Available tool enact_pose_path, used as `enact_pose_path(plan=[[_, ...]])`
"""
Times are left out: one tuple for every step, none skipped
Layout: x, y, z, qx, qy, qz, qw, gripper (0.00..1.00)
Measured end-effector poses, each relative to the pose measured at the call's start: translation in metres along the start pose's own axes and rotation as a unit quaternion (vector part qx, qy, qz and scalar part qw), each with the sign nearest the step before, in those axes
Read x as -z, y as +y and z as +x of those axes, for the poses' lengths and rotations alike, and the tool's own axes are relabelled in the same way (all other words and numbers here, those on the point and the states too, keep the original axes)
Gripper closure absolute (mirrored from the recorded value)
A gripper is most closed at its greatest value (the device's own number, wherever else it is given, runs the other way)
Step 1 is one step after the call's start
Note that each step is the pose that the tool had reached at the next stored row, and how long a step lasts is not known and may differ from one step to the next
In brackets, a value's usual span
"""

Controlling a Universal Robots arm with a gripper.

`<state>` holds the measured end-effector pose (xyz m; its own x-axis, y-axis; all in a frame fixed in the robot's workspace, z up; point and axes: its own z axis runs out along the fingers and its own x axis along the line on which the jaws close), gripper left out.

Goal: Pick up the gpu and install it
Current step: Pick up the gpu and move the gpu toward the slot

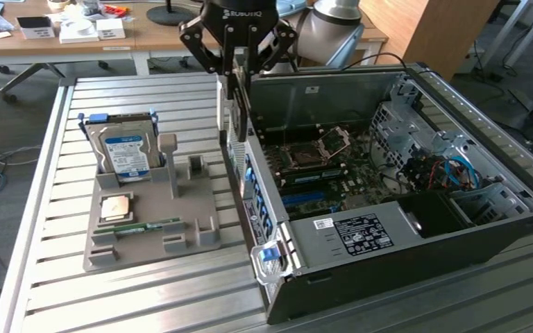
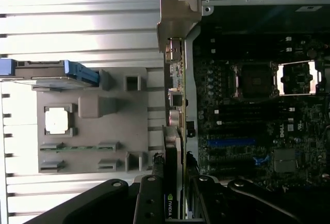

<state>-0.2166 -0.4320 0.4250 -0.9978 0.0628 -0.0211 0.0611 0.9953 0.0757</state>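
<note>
Already the gpu [image 1: 234, 118] is picked up: my jaws are closed narrow on its top edge, and it hangs upright, edge-on, over the open computer case [image 1: 415, 257], at the wall on the exterior view's left. It is not yet seated, as far as I can tell. Beside it, the grey tray [image 1: 155, 243] on the table [image 1: 137, 305] holds the hard drive [image 1: 125, 156].

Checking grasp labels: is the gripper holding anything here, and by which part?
Yes, the gpu. The gripper clamps the card by its upper edge, so it hangs upright below the gripper, at the edge of the open computer case.
</note>
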Motion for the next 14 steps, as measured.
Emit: enact_pose_path(plan=[[-0.0001,0.0002,-0.003,0.000,0.0000,-0.0007,1.0000,0.73],[-0.0002,0.0004,-0.006,0.000,0.0001,-0.0013,1.0000,0.73],[-0.0002,0.0006,-0.009,0.000,0.0001,-0.0020,1.0000,0.73],[-0.0003,0.0008,-0.013,0.000,0.0002,-0.0028,1.0000,0.73],[-0.0004,0.0010,-0.016,0.000,0.0002,-0.0035,1.0000,0.73],[-0.0005,0.0012,-0.019,0.000,0.0003,-0.0042,1.0000,0.73],[-0.0005,0.0014,-0.022,0.000,0.0003,-0.0047,1.0000,0.73],[-0.0007,0.0016,-0.026,0.000,0.0003,-0.0053,1.0000,0.73],[-0.0007,0.0018,-0.029,0.000,0.0004,-0.0057,1.0000,0.73],[-0.0009,0.0020,-0.033,0.000,0.0004,-0.0061,1.0000,0.73],[-0.0009,0.0023,-0.036,0.000,0.0004,-0.0065,1.0000,0.73],[-0.0010,0.0025,-0.040,0.000,0.0004,-0.0067,1.0000,0.73],[-0.0011,0.0027,-0.043,0.000,0.0004,-0.0070,1.0000,0.73],[-0.0012,0.0029,-0.047,0.000,0.0005,-0.0071,1.0000,0.73]])
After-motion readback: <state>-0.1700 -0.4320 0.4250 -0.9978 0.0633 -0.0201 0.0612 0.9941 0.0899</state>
